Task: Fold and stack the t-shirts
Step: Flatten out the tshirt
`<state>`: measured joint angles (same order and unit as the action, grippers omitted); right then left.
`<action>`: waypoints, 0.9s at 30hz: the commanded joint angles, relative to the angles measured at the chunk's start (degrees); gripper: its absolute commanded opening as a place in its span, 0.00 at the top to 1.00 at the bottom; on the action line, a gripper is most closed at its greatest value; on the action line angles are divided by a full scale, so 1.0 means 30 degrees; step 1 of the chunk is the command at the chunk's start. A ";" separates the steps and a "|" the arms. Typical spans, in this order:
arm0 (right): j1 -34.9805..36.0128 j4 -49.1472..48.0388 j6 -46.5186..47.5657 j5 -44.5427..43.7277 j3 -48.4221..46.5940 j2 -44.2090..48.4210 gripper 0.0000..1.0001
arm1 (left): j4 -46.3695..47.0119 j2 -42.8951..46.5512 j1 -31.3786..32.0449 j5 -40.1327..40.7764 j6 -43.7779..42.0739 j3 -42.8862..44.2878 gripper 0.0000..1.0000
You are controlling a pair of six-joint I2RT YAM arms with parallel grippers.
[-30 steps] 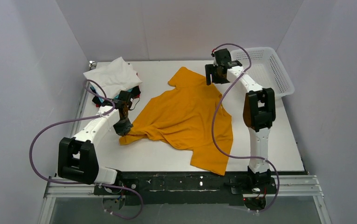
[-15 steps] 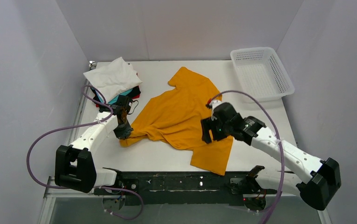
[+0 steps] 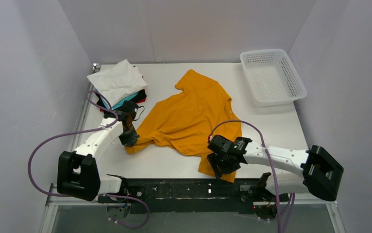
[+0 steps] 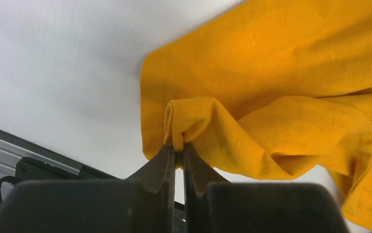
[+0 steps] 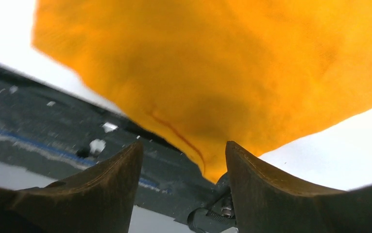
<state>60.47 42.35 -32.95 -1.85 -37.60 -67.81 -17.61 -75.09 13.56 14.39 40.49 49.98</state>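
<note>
An orange-yellow t-shirt (image 3: 189,116) lies rumpled across the middle of the counter (image 3: 271,128), one end reaching toward the back and its lowest corner draped at the near edge, as two robot arms prepare to straighten it for folding. The left gripper (image 4: 178,148) is closed tight on a small bunched pleat of cloth at the shirt's near-left corner, a pinch that appears meant to anchor that side so the fabric can be pulled taut. The right gripper (image 5: 184,150) sits low over the near-right corner with its jaws spread wide; the cloth's tip hangs between the fingers but nothing is clamped, suggesting it is lining up a matching grasp before any lift or tug. Once both near corners are held, the shirt could be drawn flat, though the wrinkled middle may resist. A stack of folded t-shirts (image 3: 118,83), white on top with teal, black and red edges showing beneath, waits at the far-left corner, likely the destination. A white mesh basket (image 3: 291,73) stands at the far right, well apart from the work.
</note>
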 commanded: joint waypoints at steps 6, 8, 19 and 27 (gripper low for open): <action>0.0007 -0.1050 -0.2109 -0.3360 -0.0372 -0.3554 0.41 | -0.2246 0.1149 -0.0125 -0.0074 -0.0142 -0.0330 1.00; -0.0049 -0.0715 -0.2152 -0.3980 -0.0865 -0.3986 0.69 | -0.2247 0.1306 -0.0118 -0.0080 -0.0185 -0.0343 1.00; -0.3340 0.1871 -0.1657 -0.7635 -0.4334 0.0605 0.99 | -0.3447 0.2938 -0.0093 0.0846 -0.0727 0.0743 1.00; -0.7424 0.0925 0.3681 -1.1102 -1.2525 0.3924 0.99 | -0.5446 0.5191 -0.0068 0.1469 -0.1365 0.5156 1.00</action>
<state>39.79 46.50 -31.73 -26.70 -63.37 -58.39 -24.80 -63.99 13.56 15.90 38.30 58.65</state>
